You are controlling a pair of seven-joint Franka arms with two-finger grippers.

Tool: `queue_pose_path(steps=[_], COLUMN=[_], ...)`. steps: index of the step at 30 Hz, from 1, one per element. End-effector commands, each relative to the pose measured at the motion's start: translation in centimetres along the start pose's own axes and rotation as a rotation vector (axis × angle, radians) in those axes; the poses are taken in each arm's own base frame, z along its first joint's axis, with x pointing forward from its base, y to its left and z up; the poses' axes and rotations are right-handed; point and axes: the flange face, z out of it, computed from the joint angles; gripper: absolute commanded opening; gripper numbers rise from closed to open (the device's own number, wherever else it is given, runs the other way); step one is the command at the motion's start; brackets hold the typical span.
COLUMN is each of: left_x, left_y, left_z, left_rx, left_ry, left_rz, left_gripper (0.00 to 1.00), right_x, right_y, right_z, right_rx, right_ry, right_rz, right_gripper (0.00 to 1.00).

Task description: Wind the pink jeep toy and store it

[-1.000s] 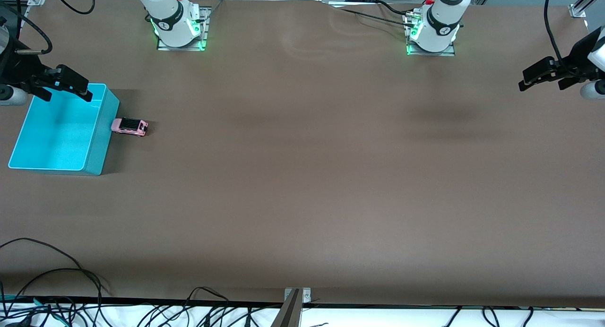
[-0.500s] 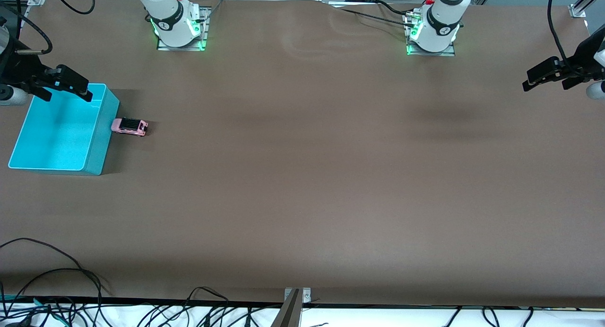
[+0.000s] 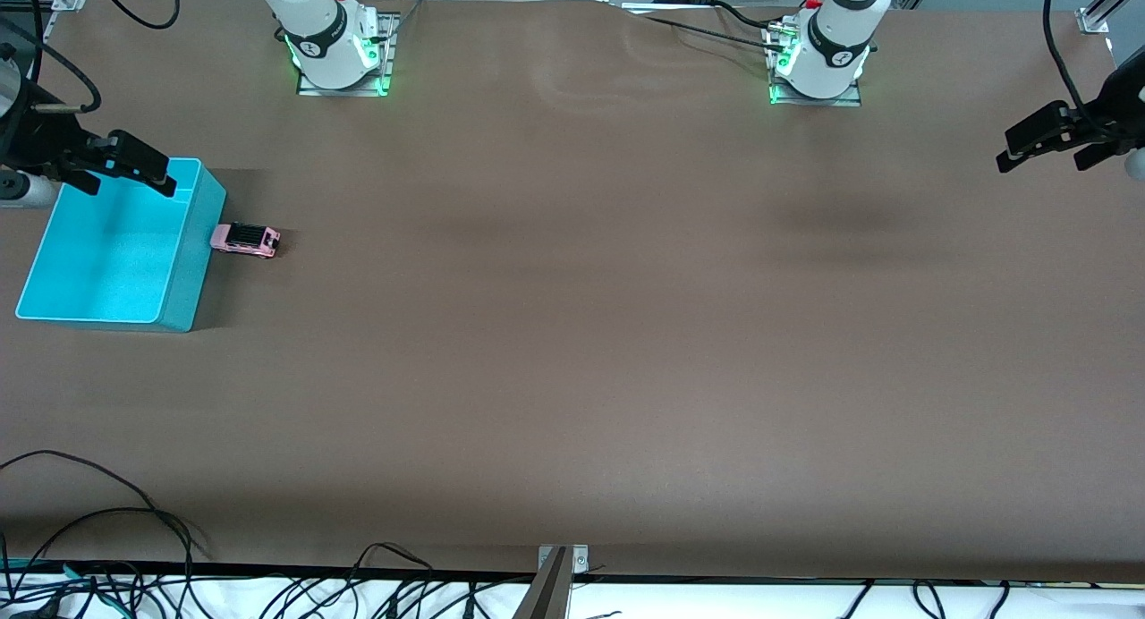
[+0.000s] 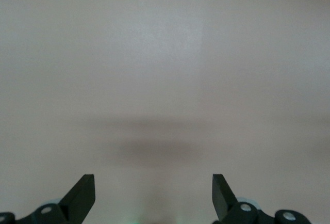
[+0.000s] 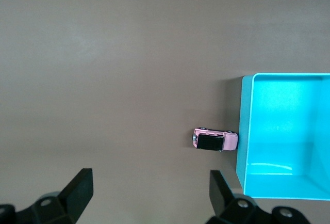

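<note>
The pink jeep toy (image 3: 245, 239) stands on the brown table with one end against the outer wall of the turquoise bin (image 3: 192, 270), at the right arm's end of the table. In the right wrist view the jeep (image 5: 215, 139) shows its black roof beside the bin's wall (image 5: 244, 131). My right gripper (image 3: 125, 173) hangs open and empty over the bin's rim on the side toward the robot bases. Bare table shows between its fingers in its own wrist view (image 5: 149, 177). My left gripper (image 3: 1039, 165) is open and empty over bare table at the left arm's end (image 4: 153, 182).
The two arm bases (image 3: 338, 51) (image 3: 818, 60) stand on the table's edge farthest from the front camera. Loose black cables (image 3: 107, 547) and a metal bracket (image 3: 556, 579) lie along the edge nearest that camera. The bin has nothing in it.
The left gripper has drifted outward toward the left arm's end of the table and slightly toward the bases. The right gripper has shifted only a little. The jeep and bin have not moved.
</note>
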Motion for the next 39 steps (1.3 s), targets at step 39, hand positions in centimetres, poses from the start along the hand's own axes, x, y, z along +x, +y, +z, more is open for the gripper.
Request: queue_pose_path(steps=[39], left_x=[3.1], left_y=[4.7], left_z=[2.6], left_rx=[0.072], left_ry=[-0.010], left_rz=[0.037], left_gripper=[1.00], right_x=[-3.9], right_y=[6.5], right_z=[25.9], right_rx=[-0.143], right_ry=[-0.123], right_rz=[0.731], right_gripper=[1.00])
